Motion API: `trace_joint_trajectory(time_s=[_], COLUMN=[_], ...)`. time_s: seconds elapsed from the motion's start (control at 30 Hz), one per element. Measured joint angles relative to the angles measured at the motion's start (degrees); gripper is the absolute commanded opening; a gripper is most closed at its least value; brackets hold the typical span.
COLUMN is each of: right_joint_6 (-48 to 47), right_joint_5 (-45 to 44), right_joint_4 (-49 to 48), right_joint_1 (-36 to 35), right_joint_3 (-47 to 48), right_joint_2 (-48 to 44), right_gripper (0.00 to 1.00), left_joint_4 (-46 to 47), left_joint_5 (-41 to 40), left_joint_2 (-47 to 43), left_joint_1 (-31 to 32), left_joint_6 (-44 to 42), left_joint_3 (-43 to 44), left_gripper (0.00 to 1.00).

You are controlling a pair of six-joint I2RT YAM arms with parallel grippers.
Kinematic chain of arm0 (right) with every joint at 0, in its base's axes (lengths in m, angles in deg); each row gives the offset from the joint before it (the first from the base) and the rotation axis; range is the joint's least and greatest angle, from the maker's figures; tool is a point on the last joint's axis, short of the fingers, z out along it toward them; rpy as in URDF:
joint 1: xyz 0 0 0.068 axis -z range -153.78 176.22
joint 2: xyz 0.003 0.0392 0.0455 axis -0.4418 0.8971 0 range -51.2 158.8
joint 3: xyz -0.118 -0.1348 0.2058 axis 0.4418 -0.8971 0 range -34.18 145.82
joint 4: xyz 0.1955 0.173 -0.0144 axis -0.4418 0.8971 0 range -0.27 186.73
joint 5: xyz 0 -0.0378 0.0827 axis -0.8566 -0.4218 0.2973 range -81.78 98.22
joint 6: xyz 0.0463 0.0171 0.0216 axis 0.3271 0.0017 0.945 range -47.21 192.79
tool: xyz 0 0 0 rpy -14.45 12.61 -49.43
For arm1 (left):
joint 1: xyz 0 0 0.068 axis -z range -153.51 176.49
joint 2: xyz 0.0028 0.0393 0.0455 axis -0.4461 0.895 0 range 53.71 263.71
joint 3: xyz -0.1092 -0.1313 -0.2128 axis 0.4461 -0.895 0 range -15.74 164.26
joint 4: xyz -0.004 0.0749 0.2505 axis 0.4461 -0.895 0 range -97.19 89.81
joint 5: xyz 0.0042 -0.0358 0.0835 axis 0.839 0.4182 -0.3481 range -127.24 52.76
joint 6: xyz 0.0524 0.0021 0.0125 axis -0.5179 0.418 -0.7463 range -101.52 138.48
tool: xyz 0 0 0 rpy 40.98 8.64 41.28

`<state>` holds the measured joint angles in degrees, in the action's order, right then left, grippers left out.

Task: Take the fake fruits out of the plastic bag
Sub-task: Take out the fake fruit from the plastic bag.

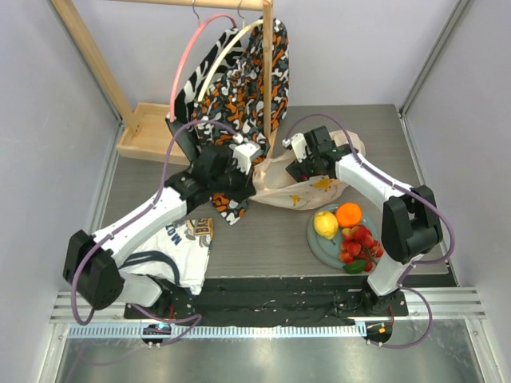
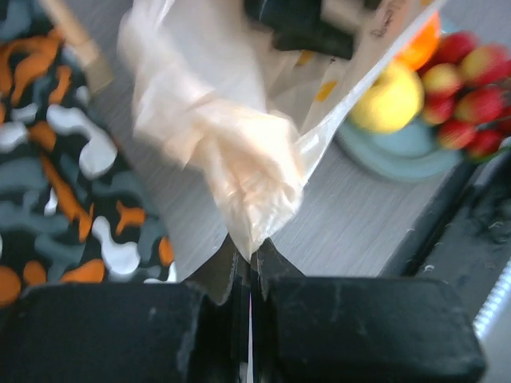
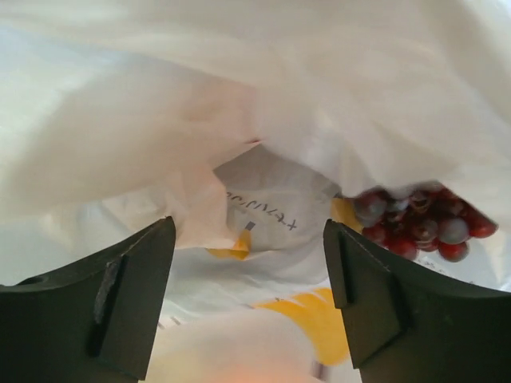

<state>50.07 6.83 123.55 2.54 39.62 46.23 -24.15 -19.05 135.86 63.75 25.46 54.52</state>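
Note:
The translucent beige plastic bag (image 1: pixel 307 185) lies mid-table. My left gripper (image 1: pixel 249 156) is shut on its left edge, and the bunched film (image 2: pixel 239 171) is pinched between the jaws. My right gripper (image 1: pixel 299 152) is open and reaches into the bag's mouth; in the right wrist view its fingers (image 3: pixel 132 295) stand wide apart over bag film (image 3: pixel 263 211). Dark purple grapes (image 3: pixel 419 223) lie inside the bag, to the right of the right finger. On the grey-green plate (image 1: pixel 319 246) sit a yellow-red apple (image 1: pixel 326 224), an orange (image 1: pixel 348 215) and a red berry cluster (image 1: pixel 361 246).
An orange-black-white patterned cloth (image 1: pixel 239 80) hangs from a wooden rack (image 1: pixel 152 132) at the back and trails under my left arm. A white printed shirt (image 1: pixel 180 251) lies at the front left. The plate also shows in the left wrist view (image 2: pixel 399 155).

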Motion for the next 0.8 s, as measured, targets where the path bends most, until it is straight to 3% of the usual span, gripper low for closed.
trace_joint_trajectory(time_s=[0.1, 0.17, 0.4, 0.67, 0.8], right_joint_6=[1.20, 1.70, 3.28, 3.39, 3.17], right_joint_5=[0.22, 0.22, 1.92, -1.01, -1.42], right_joint_4=[0.07, -0.04, -0.57, -1.29, -1.36], right_joint_1=[0.44, 0.57, 0.61, 0.63, 1.09], right_joint_3=[1.73, 3.37, 6.38, 9.11, 9.16], right_joint_2=[0.90, 1.86, 5.53, 9.77, 10.25], right_gripper=[0.86, 0.87, 0.92, 0.92, 0.91], left_joint_4=[4.96, 5.33, 7.15, 4.02, 3.54], left_joint_5=[-4.76, -6.51, -8.59, -8.50, -7.93], left_joint_2=[-4.94, -4.28, -0.85, -0.90, -2.64], left_joint_1=[0.72, 1.09, 2.23, 5.97, 7.02], left_joint_6=[-1.62, -2.99, -5.18, -7.08, -5.90], left_joint_3=[-10.71, -11.78, -9.11, -2.54, -3.54], left_gripper=[0.00, 0.00, 0.00, 0.00, 0.00])
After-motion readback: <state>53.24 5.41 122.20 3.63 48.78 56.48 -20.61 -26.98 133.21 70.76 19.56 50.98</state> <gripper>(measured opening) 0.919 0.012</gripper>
